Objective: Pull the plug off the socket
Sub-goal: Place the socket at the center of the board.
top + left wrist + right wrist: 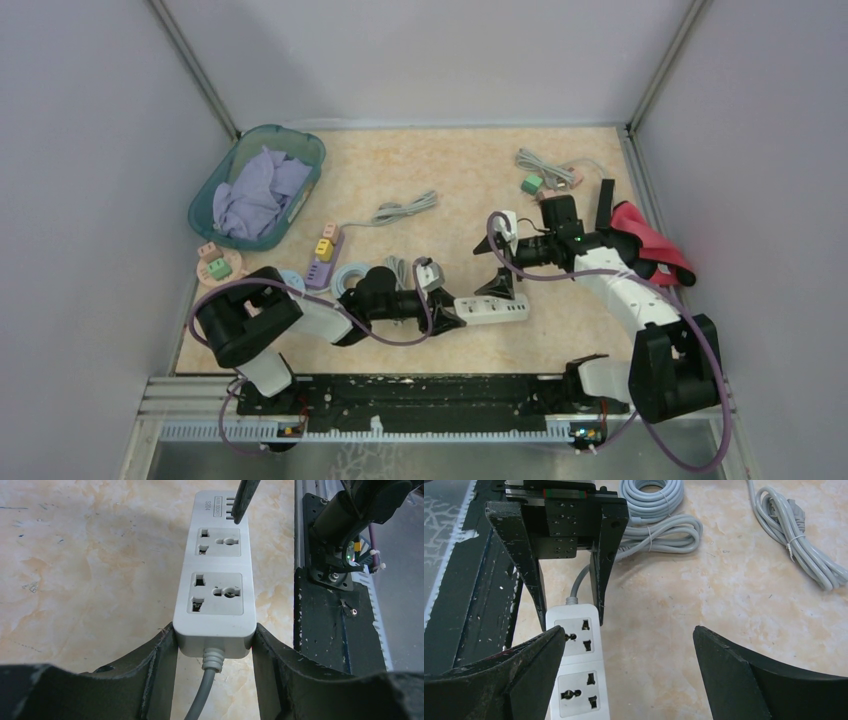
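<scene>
White plastic fills my left wrist view: the power strip (215,595) is held up above the marbled table (420,170), near the front edge and between the two arms. My left gripper (215,635) is pinching the strip across its width at the end where its grey cord (202,700) comes out, with one finger pressed to each side. My right gripper (629,635) hangs over the opposite end with its jaws spread wide and nothing between them. One of its dark fingers crosses the small ports at the top of the left wrist view. Both sockets that I can see are bare, with no plug in either, so I judge the pull itself to be done, or the strip to be clamped for nothing. I cannot say for certain where the plug is. A small white block (507,225) by my right wrist is the camera housing on the arm, not the plug. Bundled grey cables (664,530) lie beyond the strip. What I think is left is to grip the strip with my right gripper, then let go with my left.
</scene>
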